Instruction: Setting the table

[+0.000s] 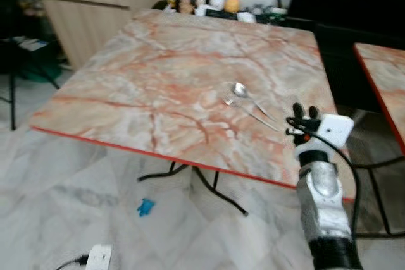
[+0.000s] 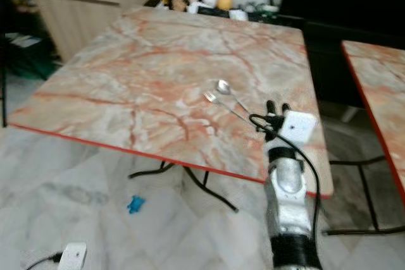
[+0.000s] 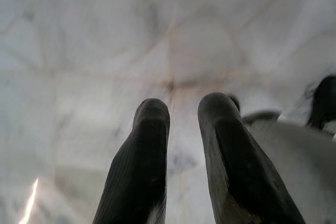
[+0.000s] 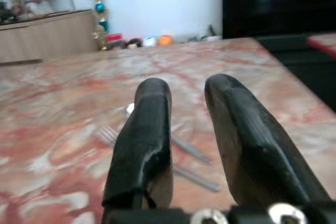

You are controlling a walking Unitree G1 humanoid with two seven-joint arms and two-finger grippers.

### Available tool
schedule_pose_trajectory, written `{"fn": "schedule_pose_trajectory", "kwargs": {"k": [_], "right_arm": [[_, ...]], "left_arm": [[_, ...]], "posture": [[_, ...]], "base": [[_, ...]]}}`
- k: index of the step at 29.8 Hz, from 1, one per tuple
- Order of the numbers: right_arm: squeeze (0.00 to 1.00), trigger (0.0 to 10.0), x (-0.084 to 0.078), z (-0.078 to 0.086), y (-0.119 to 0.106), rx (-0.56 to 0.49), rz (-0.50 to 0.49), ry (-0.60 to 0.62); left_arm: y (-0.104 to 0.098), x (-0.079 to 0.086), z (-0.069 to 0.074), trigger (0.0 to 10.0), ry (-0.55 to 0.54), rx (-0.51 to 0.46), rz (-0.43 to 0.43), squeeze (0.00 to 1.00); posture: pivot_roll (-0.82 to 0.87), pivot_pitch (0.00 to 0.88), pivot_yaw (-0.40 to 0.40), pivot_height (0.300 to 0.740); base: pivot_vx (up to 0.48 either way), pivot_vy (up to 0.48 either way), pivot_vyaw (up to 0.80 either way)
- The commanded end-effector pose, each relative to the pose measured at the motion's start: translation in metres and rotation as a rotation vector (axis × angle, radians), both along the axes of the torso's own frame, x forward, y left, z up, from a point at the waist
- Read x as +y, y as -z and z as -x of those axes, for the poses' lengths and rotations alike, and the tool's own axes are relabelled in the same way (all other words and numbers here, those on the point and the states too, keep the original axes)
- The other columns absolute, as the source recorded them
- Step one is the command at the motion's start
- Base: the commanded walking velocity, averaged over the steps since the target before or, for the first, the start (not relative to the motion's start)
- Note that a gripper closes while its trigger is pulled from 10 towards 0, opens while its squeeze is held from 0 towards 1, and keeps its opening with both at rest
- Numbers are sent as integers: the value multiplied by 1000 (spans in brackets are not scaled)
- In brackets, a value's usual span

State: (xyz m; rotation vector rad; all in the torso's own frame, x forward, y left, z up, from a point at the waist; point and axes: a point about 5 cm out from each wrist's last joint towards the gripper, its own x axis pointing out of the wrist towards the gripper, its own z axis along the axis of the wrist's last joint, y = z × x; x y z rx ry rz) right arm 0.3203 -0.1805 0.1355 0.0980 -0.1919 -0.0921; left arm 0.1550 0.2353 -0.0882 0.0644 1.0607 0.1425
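With a spoon (image 1: 240,89) and fork (image 1: 229,101) lying side by side on the marble table (image 1: 158,86), the right gripper (image 1: 302,120), slightly parted and empty, should likely straighten them gently, while the left gripper (image 3: 184,129), also empty, hangs idle.

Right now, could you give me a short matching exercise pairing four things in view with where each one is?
Things:
1. spoon
2. right hand
3. blue scrap
4. left hand

Places:
A. on the pale floor under the table's near edge
B. on the marble tabletop, next to the fork
C. pointing down at the pale floor
D. raised over the table's near right corner, fingers apart

Pairs: 1-B, 2-D, 3-A, 4-C
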Motion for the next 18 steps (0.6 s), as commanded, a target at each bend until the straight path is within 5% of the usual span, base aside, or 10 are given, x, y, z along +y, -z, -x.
{"fn": "schedule_pose_trajectory", "kwargs": {"k": [1,4,10,18], "right_arm": [[0,10000,-6,1,1,5,5,8],[0,10000,-4,0,0,0,14,0],[0,10000,-1,-1,-2,-13,16,-8],[0,10000,4,4,2,-10,-14,-42]], "left_arm": [[0,-4,-2,10000,-2,-4,2,0],[0,-5,-3,10000,-9,-9,6,0],[0,-5,-4,10000,-9,-11,4,0],[0,-5,-4,10000,-15,-16,8,0]], "posture": [[70,0,-5,740],[72,0,-7,740],[75,0,-12,740],[78,0,-14,740]], "base": [[255,0,0],[264,0,0],[268,0,753],[267,0,0]]}}
